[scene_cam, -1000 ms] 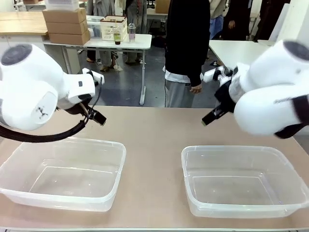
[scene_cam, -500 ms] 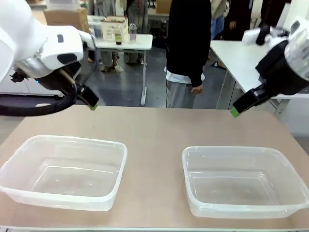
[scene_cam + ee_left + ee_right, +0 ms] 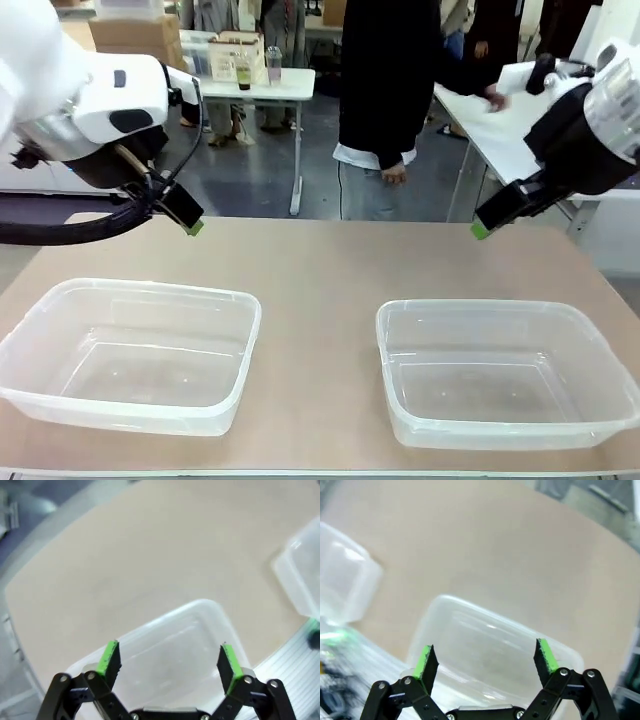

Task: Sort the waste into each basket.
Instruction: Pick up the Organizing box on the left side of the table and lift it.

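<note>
Sorting not started: both clear rectangular plastic tubs [image 3: 150,290] [image 3: 480,307] sit empty, left end effector [image 3: 169,660] and right end effector [image 3: 485,659] spread wide, unloaded.

Tan tabletop [image 3: 320,265], matte, evenly lit, no hard shadows. Beyond its far edge, grey floor [image 3: 250,180]. White table [image 3: 262,90] on thin white legs stands past the far edge, left of centre, carrying a carton [image 3: 232,58] and a bottle [image 3: 272,66]. Cardboard boxes [image 3: 130,30] stacked far left. Second white table [image 3: 490,135] off the far right corner.

baskets [image 3: 150,288] clear | table [image 3: 320,265] tan | pads [image 3: 111,657] green | arms [image 3: 105,95] white
</note>
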`<state>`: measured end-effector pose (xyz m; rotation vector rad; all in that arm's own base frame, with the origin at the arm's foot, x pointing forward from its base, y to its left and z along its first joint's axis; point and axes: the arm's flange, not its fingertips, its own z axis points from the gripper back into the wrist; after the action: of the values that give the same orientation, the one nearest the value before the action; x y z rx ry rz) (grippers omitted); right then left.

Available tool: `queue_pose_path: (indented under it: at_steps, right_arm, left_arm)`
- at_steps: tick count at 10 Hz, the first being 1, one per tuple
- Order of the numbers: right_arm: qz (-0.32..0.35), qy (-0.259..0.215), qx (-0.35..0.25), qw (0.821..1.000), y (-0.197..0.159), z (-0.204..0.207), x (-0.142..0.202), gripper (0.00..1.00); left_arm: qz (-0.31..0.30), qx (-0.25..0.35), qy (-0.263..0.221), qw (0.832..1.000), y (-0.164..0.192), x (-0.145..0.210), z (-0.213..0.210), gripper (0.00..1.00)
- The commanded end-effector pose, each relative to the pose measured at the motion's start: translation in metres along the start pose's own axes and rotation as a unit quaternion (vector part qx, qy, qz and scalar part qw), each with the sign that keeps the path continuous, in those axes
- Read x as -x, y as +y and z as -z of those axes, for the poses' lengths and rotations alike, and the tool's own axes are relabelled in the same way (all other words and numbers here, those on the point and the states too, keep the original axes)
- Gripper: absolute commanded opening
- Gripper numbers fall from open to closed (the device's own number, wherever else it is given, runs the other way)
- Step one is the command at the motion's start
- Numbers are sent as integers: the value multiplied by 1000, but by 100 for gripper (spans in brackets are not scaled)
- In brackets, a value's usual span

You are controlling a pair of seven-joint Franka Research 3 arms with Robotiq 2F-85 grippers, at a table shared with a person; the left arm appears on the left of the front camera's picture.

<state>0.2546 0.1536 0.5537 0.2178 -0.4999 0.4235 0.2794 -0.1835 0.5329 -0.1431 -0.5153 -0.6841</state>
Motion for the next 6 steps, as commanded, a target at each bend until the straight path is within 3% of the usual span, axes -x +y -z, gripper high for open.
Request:
queue_pose_path:
  at_steps: [1,2,3,4,5,6]
  right_arm:
    - [111,-125,-383,908,-27,-3,23,100]
    - [239,-119,-441,857,-48,1,33,100]
    - [312,-124,-464,819,-67,-2,47,100]
    - [338,-164,-481,793,-86,-7,72,100]
    - [364,-184,-473,781,-108,-6,100,100]
    - [398,-154,-464,777,-126,-4,124,100]
  left_arm:
    - [-13,288,0,957,34,9,-8,100]
    - [-93,412,14,907,52,12,6,100]
    - [-146,443,-3,885,63,17,11,100]
    - [-192,466,-55,862,81,32,6,100]
    - [-255,470,-120,837,105,57,-6,100]
    - [-293,464,-187,815,125,83,-20,100]
